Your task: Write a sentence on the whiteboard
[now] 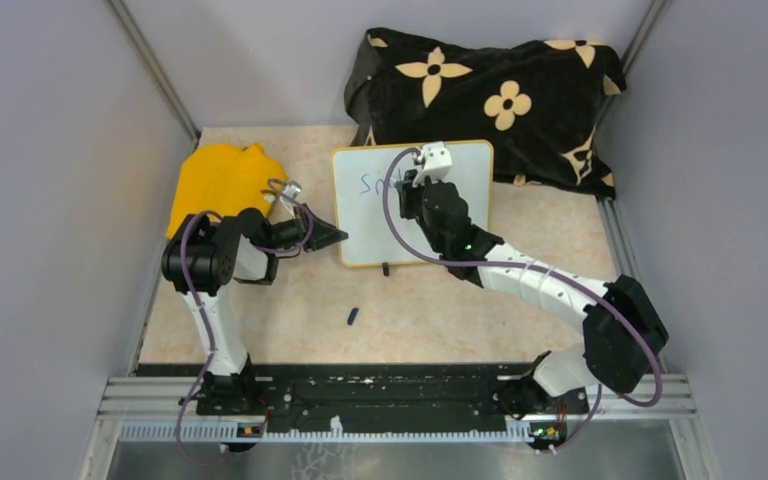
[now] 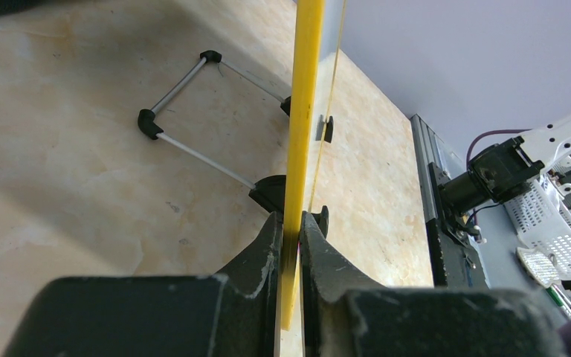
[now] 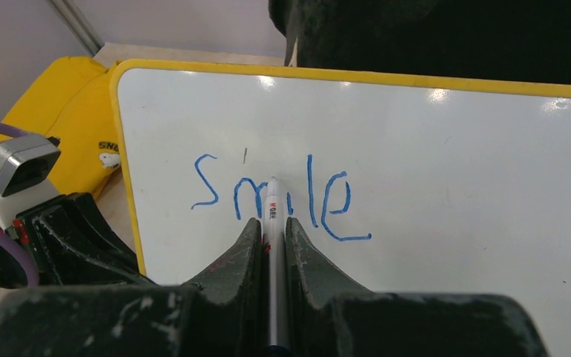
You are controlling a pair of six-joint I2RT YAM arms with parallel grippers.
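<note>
While only "Smile" stands in blue at the upper left of the whiteboard (image 1: 370,225), the sentence (image 3: 311,190) is unfinished: no comma or second line shows. The right gripper (image 3: 271,230), jaws pinched on the marker (image 3: 272,204), holds the tip at that word. The left gripper (image 2: 291,223) clamps the whiteboard's left rim.

From the whiteboard (image 1: 370,220), the cloth (image 1: 490,95) blocks 12 to 2 o'clock. A yellow bag (image 1: 218,180) and the left gripper (image 1: 339,237), clamped on the rim, block 9. The right arm (image 1: 530,280), pen (image 3: 272,216) on the board, crosses at 5. The table (image 1: 430,320) at 6 is open, bar a small blue cap (image 1: 353,317).
</note>
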